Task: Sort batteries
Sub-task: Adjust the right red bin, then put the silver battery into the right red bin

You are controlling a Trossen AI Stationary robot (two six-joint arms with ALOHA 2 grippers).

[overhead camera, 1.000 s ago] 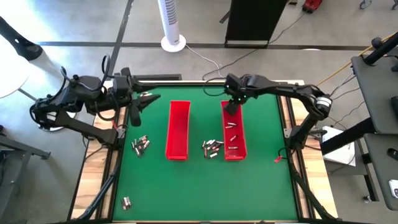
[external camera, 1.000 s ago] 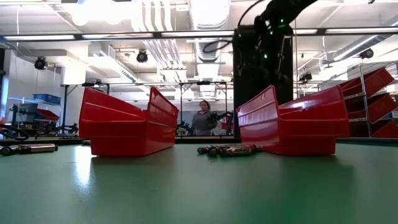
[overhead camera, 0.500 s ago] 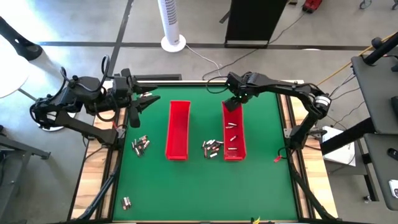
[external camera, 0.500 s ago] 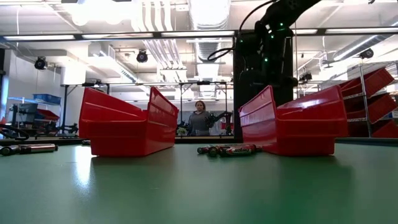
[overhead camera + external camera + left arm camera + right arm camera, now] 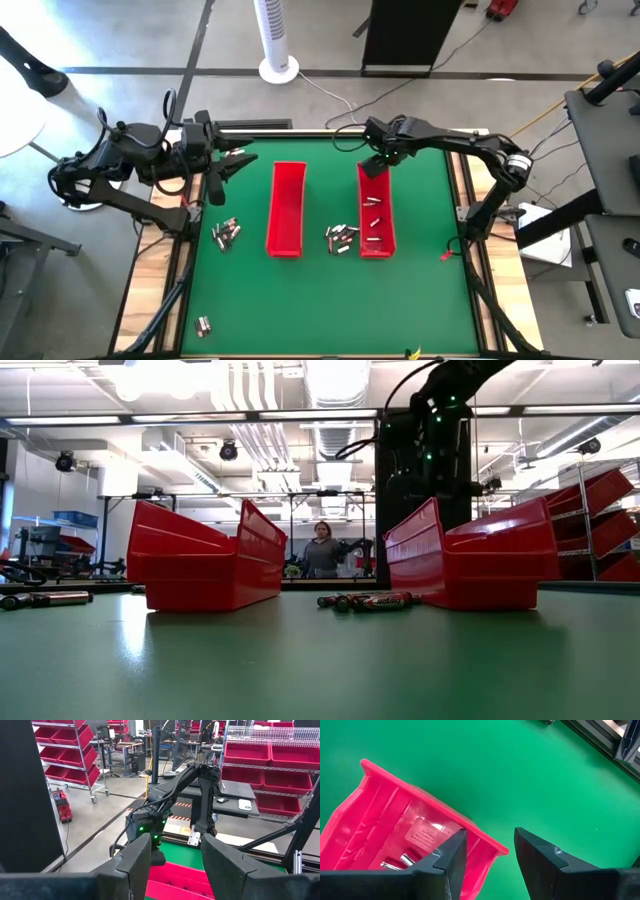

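Green surface (image 5: 420, 290) has loose batteries (image 5: 341, 238) just beside the right tray (image 5: 375, 212), nearer the right gripper (image 5: 375, 166), empty fingers apart like the left gripper's (image 5: 222, 172).

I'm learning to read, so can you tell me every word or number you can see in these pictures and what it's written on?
No word or number here can be read.
Moulded label inside the long red plastic tray: raised marks, too blurred to read.
Wrapper of the small dark cylinder batteries lying on the green table mat: print too small to read.
Red storage bins on the wire shelves: no writing shows.
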